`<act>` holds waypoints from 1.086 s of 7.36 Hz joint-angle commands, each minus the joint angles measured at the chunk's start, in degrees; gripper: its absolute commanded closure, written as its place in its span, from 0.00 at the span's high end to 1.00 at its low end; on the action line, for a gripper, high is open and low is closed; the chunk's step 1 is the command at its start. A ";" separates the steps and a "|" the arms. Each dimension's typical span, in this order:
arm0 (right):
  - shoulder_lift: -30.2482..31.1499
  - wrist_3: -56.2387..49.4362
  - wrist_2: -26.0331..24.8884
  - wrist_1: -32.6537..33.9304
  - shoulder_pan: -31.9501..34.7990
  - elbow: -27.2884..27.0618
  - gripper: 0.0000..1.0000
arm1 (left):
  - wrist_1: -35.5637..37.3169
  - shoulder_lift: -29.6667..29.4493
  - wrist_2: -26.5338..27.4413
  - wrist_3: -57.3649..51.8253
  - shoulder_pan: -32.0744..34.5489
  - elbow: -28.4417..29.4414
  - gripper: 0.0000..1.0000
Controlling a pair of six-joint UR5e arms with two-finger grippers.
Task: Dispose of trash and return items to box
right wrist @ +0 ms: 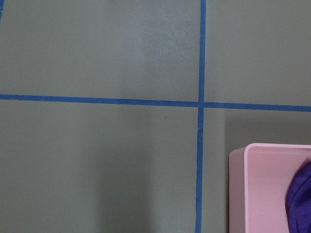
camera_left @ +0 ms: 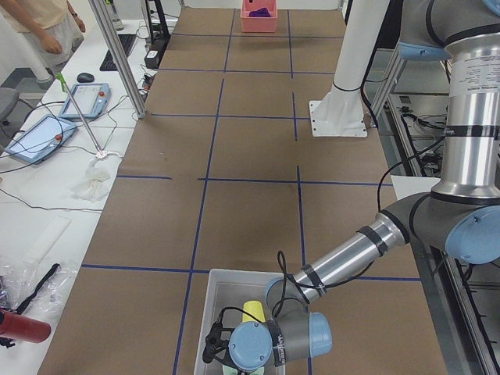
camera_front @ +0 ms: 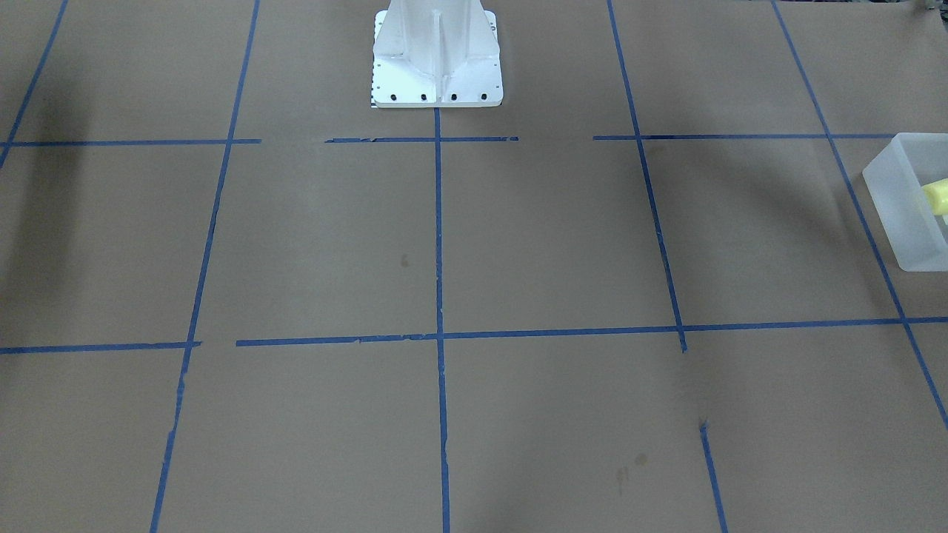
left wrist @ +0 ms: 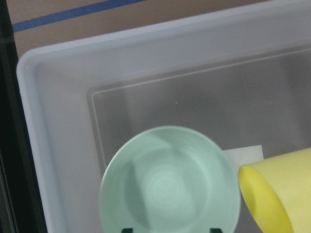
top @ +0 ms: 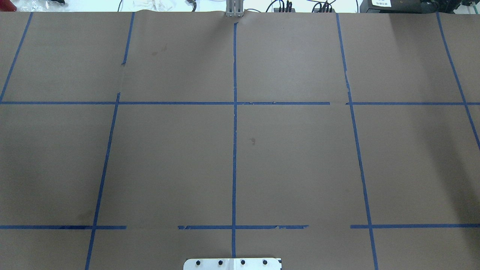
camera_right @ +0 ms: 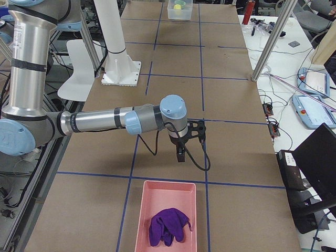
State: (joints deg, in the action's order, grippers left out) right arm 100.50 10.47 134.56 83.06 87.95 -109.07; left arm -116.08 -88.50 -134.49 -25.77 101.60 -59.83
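The frosted white box (left wrist: 58,145) holds the mint-green bowl (left wrist: 170,179), upright, and the yellow cup (left wrist: 279,191), lying on its side beside the bowl. My left gripper (left wrist: 170,230) hangs over the bowl, with only two dark fingertips (left wrist: 127,229) showing, wide apart and empty. In the exterior left view the left gripper (camera_left: 212,344) is above the box (camera_left: 215,301) with the cup (camera_left: 252,311) in it. The front-facing view shows the box (camera_front: 900,215) and cup (camera_front: 937,196) at its right edge. My right gripper (camera_right: 181,150) hovers over bare table; I cannot tell whether it is open or shut.
A pink tray (camera_right: 142,220) with a purple cloth (camera_right: 168,227) lies just in front of the right gripper, and its corner shows in the right wrist view (right wrist: 262,160). The white pedestal (camera_front: 437,59) stands at the table's robot side. Brown paper with blue tape lines covers the table.
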 commanded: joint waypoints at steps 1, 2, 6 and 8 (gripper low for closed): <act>-0.13 0.08 -0.09 0.00 -0.06 -0.17 1.00 | 3.64 0.96 0.19 1.77 0.00 -11.81 1.00; -0.30 0.08 -0.09 0.00 -0.06 -0.18 1.00 | 13.32 0.00 0.37 1.86 -0.09 -20.50 1.00; -0.83 1.56 0.09 0.18 -1.20 -0.53 1.00 | 33.62 -0.18 4.85 16.95 -3.75 -46.32 1.00; -0.83 2.89 0.44 0.09 -1.91 -0.53 1.00 | 32.94 0.34 2.40 30.47 -12.70 -49.76 1.00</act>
State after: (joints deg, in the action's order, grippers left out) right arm 99.70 12.50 134.82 83.22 86.45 -109.58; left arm -83.21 -88.46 -130.92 -2.57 94.04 -107.40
